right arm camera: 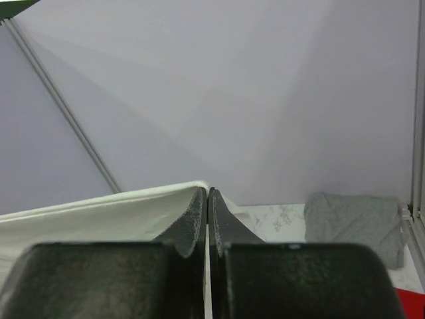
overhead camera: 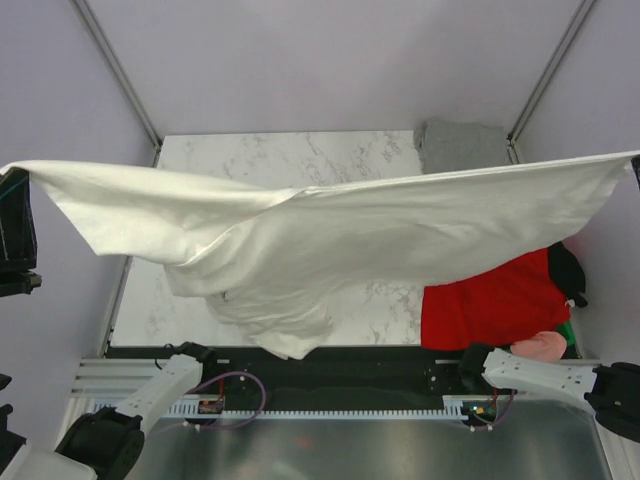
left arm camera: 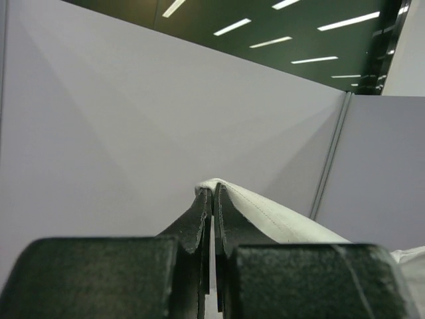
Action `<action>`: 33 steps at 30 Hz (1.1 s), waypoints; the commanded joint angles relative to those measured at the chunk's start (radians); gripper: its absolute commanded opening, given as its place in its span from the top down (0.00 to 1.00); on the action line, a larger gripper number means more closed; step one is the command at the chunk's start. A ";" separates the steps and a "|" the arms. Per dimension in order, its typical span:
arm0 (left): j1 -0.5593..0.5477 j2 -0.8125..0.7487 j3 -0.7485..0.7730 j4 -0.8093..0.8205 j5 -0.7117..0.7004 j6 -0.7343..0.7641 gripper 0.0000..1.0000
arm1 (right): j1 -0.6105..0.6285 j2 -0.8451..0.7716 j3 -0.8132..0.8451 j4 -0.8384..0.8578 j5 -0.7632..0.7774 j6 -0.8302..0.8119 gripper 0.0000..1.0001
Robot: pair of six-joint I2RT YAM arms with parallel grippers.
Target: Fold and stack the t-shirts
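The large white t-shirt hangs stretched across the whole top view, held high above the marble table. My left gripper is shut on its left corner at the far left edge; the left wrist view shows the fingertips pinching the white hem. My right gripper is shut on the right corner at the far right edge, seen pinching white cloth in the right wrist view. A red shirt, a black one and a pink one lie at the right. A grey folded square lies at the back right.
Purple walls enclose the table on three sides, with metal posts at the back corners. A bit of green shows beside the pink shirt. The grey folded square also shows in the right wrist view. The arm bases sit along the near edge.
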 commanded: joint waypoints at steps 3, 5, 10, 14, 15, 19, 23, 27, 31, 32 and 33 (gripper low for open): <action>-0.004 -0.022 0.057 0.107 -0.010 0.020 0.97 | -0.071 -0.012 -0.048 0.040 -0.133 -0.046 1.00; -0.004 0.001 0.063 0.112 -0.004 0.024 0.95 | -0.080 0.005 -0.062 0.060 -0.131 -0.049 1.00; -0.011 0.142 0.054 0.110 -0.116 0.033 0.95 | -0.079 0.172 -0.096 0.086 0.187 -0.138 1.00; -0.014 0.265 -0.030 0.113 -0.214 0.030 0.96 | -0.083 0.324 -0.250 0.241 0.366 -0.241 1.00; -0.014 0.295 -0.047 0.113 -0.223 0.032 0.97 | -0.133 0.394 -0.268 0.262 0.343 -0.240 1.00; 0.002 0.436 -0.158 0.139 -0.287 0.079 0.97 | -0.373 0.618 -0.306 0.276 0.101 -0.096 1.00; 0.114 0.699 -0.271 0.138 -0.227 0.060 0.96 | -0.500 0.931 -0.242 0.276 -0.037 0.013 1.00; 0.231 0.998 -0.233 0.127 -0.110 -0.023 0.79 | -0.566 1.282 -0.078 0.270 -0.022 0.098 1.00; 0.265 1.350 0.029 -0.009 0.025 -0.103 0.42 | -0.628 1.523 0.187 0.214 -0.119 0.127 0.27; 0.260 1.396 0.139 -0.093 0.037 -0.124 0.41 | -0.644 1.600 0.233 0.180 -0.119 0.130 0.06; 0.254 1.423 0.155 -0.114 0.041 -0.131 0.39 | -0.648 1.616 0.260 0.148 -0.117 0.132 0.02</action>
